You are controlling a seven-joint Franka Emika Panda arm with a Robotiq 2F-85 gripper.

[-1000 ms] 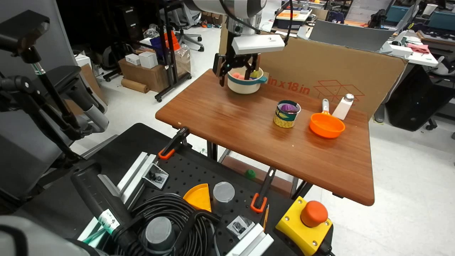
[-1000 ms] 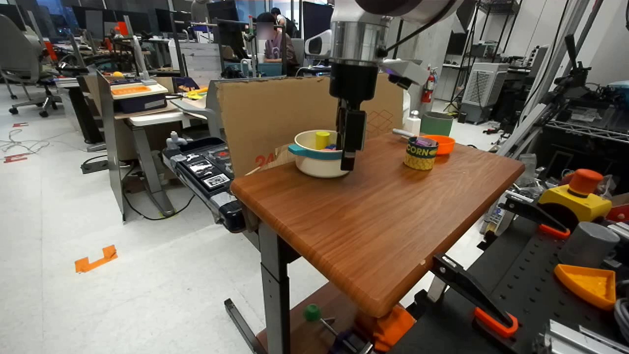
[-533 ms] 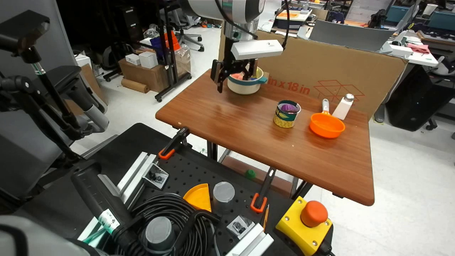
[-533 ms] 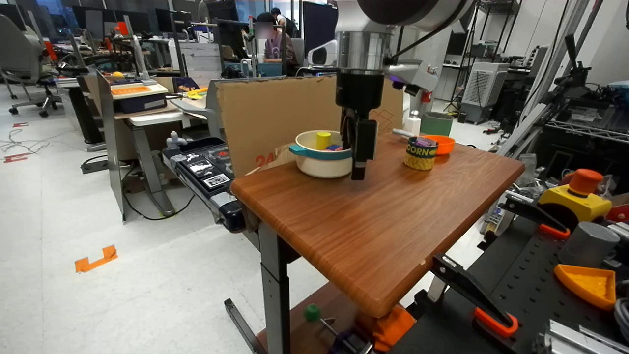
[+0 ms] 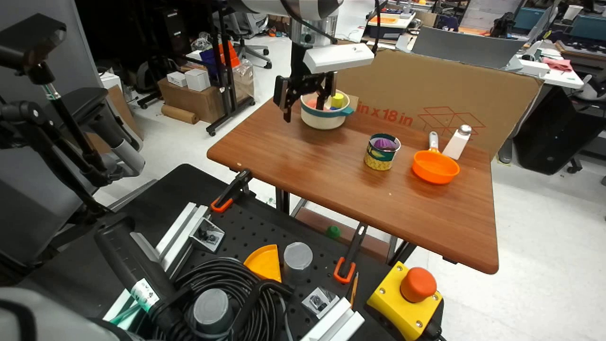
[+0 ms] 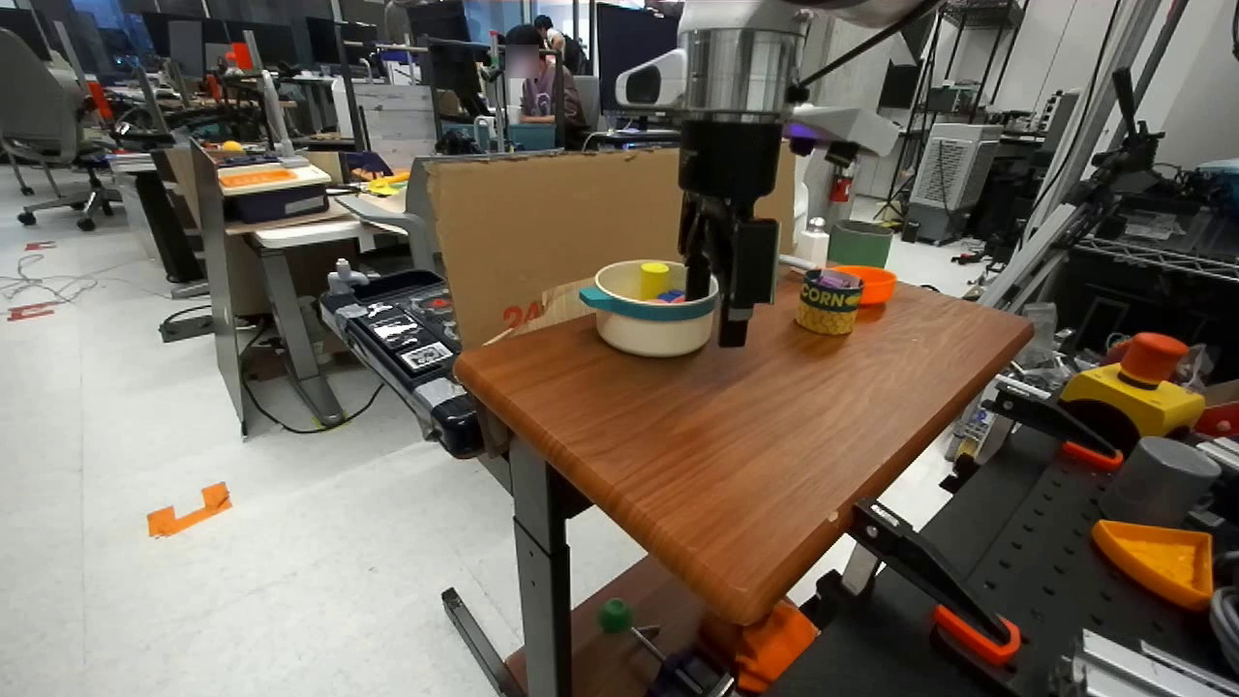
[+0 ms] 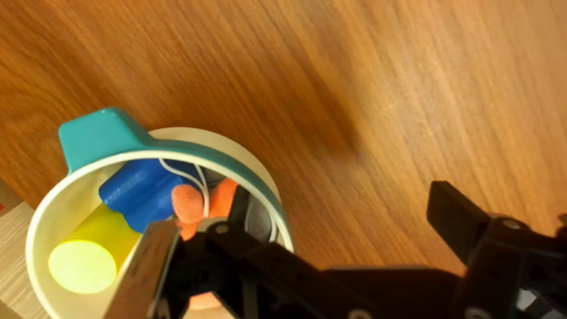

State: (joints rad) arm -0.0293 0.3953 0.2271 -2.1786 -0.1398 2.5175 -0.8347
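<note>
Brown worktop (image 5: 303, 166) beneath a wide-spread claw (image 5: 303, 114)

Below the claw stands a cream pot (image 6: 650, 334), its rim between the parted jaws: one finger (image 5: 326, 90) at the mouth, the other outside. Well apart from the claw stands a corn can (image 6: 829, 312). Near the pot-side finger, a yellow cylinder (image 7: 93, 252) rests inside the pot.

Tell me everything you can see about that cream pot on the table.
The pot looks like cream plastic, round and lidless, with a teal band near the top and one stubby teal handle showing. It stands upright on the brown table, near cardboard. Inside are a yellow cylinder, a blue piece and orange-pink ones. The tool is open, one finger inside the pot, one outside; whether either touches it is unclear.
</note>
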